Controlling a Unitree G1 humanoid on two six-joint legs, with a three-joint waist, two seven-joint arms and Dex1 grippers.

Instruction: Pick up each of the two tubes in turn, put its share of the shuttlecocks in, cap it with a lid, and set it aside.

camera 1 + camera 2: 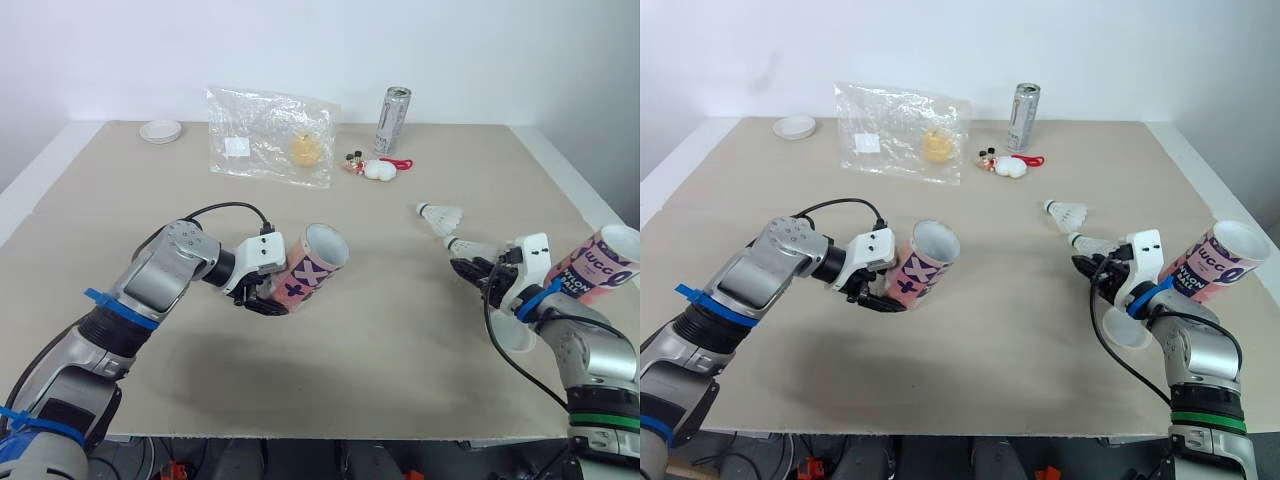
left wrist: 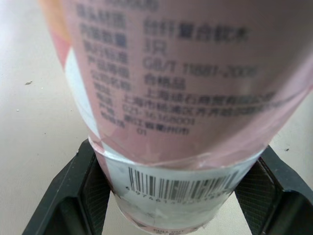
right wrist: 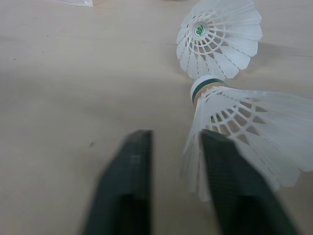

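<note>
Head view: left gripper (image 1: 268,303) clamped on pink tube (image 1: 312,265), open mouth tilted up, likely for loading; second tube (image 1: 597,264) lies by the right arm. Left wrist view: fingers (image 2: 78,196) pinch the tube's lower end. Right wrist view: right gripper (image 3: 176,139) parted, empty, shuttlecock (image 3: 244,122) against one finger, probably the next pick.

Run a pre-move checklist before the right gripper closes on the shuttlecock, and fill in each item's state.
1. Left gripper clamped on the pink tube: ok, a finger sits on each side of its base.
2. Tube mouth uncapped and tilted toward the right arm: ok.
3. Right gripper open: ok, jaws apart.
4. Near shuttlecock centred between the jaws: not ok, its skirt lies across one finger and only an edge is in the gap.
5. Second shuttlecock clear of the fingers: ok, it lies beyond the fingertips.
6. Lid ready: cannot tell, a white round piece at the far corner may be one.
</note>
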